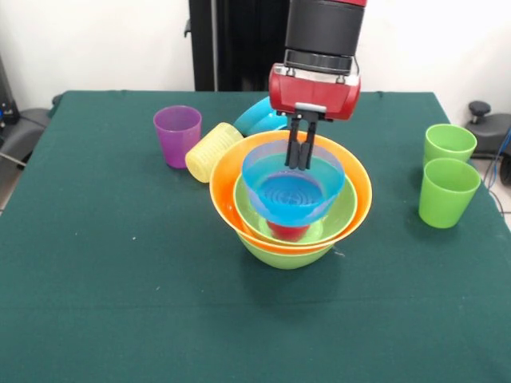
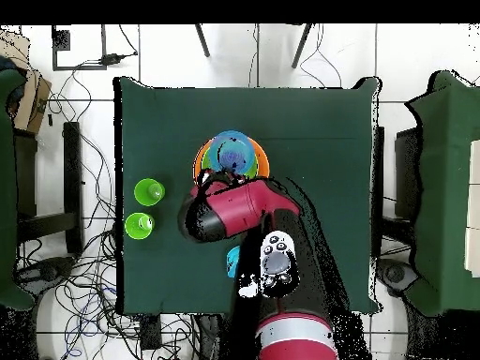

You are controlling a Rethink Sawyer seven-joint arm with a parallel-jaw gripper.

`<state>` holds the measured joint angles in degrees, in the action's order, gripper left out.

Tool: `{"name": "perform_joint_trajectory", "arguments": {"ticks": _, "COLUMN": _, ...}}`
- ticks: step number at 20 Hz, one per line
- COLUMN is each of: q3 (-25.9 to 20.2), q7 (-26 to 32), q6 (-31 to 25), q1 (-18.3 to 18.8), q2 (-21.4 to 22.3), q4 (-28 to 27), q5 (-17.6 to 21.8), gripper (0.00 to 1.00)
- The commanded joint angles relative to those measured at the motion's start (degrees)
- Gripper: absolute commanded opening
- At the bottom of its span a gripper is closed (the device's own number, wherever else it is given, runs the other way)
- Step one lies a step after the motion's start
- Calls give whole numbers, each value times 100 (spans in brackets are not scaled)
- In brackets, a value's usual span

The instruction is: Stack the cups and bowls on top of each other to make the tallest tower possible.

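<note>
The tower stands mid-table: a lime green bowl (image 1: 283,254) at the bottom, the large orange bowl (image 1: 226,182) in it, a second lime green bowl (image 1: 342,209) inside that, and a red cup (image 1: 287,232) at the centre. My gripper (image 1: 299,155) comes down from above and is shut on the far rim of a blue bowl (image 1: 289,190), which it holds upright right over the red cup. I cannot tell if the bowl touches the cup. In the overhead view the arm hides the gripper, and the tower (image 2: 232,155) shows beyond it.
A purple cup (image 1: 177,134) stands at the back left, with the ribbed yellow cup (image 1: 211,152) on its side next to it. A second blue bowl (image 1: 259,118) lies behind the tower. Two light green cups (image 1: 449,144) (image 1: 448,191) stand at the right.
</note>
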<state>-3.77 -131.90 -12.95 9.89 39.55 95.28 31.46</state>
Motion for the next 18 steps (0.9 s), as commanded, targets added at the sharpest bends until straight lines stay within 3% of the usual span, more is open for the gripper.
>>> {"name": "perform_joint_trajectory", "arguments": {"ticks": 1, "q3": -194, "q7": 186, "q6": 12, "q1": -63, "q2": -111, "q4": 359, "q5": 385, "gripper": 0}}
{"name": "perform_joint_trajectory", "arguments": {"ticks": 15, "q3": -868, "q7": 1052, "q6": -623, "q1": 592, "q2": 143, "q4": 273, "q5": 304, "gripper": 0}}
{"name": "perform_joint_trajectory", "arguments": {"ticks": 18, "q3": -902, "q7": 1053, "q6": -742, "q1": 588, "q2": 214, "q4": 270, "q5": 283, "gripper": 0}}
